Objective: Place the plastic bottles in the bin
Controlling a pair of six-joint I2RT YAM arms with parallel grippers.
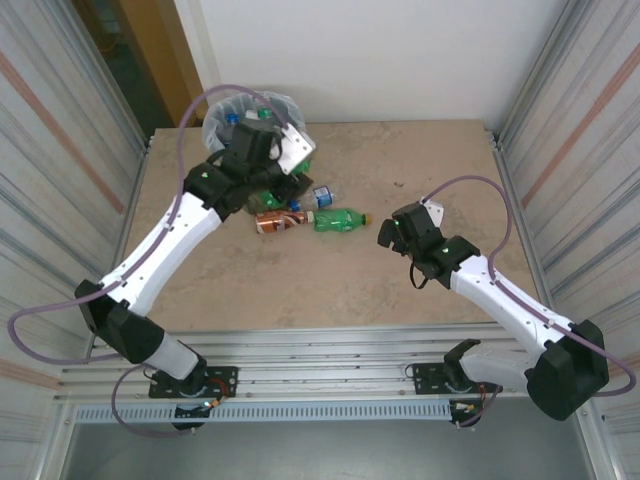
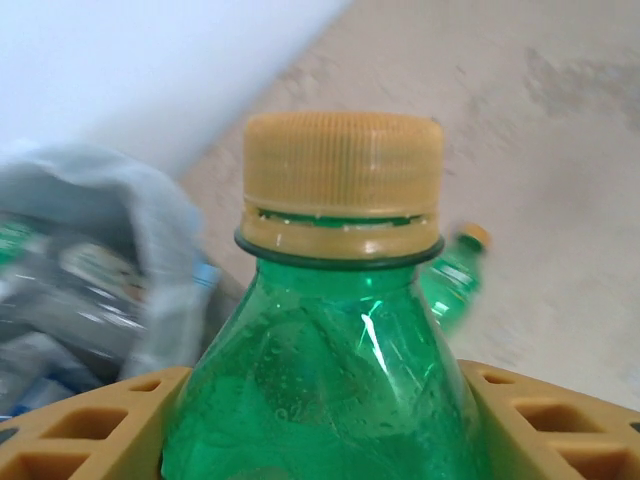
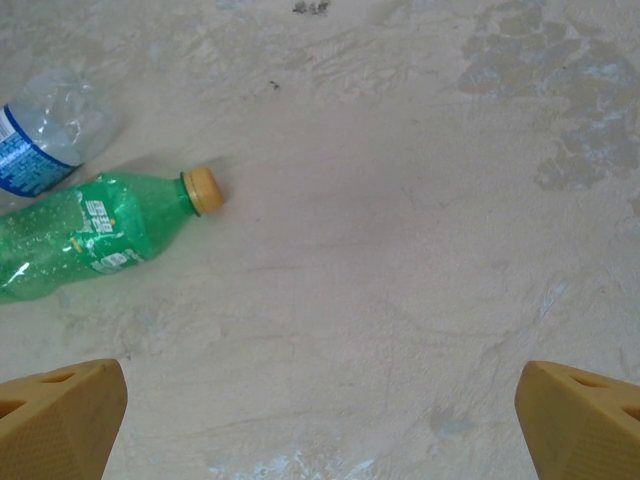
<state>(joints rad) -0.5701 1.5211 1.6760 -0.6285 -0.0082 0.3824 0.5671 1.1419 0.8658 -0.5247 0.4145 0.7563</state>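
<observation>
A green plastic bottle [image 2: 340,340] with a yellow cap stands upright between the yellow fingers [image 2: 90,430] of my left gripper [image 2: 320,420], which is shut on its body. That gripper [image 1: 256,158] hangs beside the bin [image 1: 222,118], a dark wastebasket with a pale bag liner [image 2: 150,230] and several bottles inside. On the table lie another green bottle [image 1: 340,219] [image 3: 100,235], a brown one [image 1: 276,224] and a clear blue-labelled one [image 1: 322,195] [image 3: 45,140]. My right gripper [image 1: 392,232] [image 3: 320,430] is open over bare table, right of the lying green bottle.
The table [image 1: 330,290] is stone-patterned beige, walled by ribbed metal panels on the left [image 1: 60,150] and right [image 1: 580,150] and a white wall behind. A metal rail [image 1: 330,350] runs along the near edge by the arm bases.
</observation>
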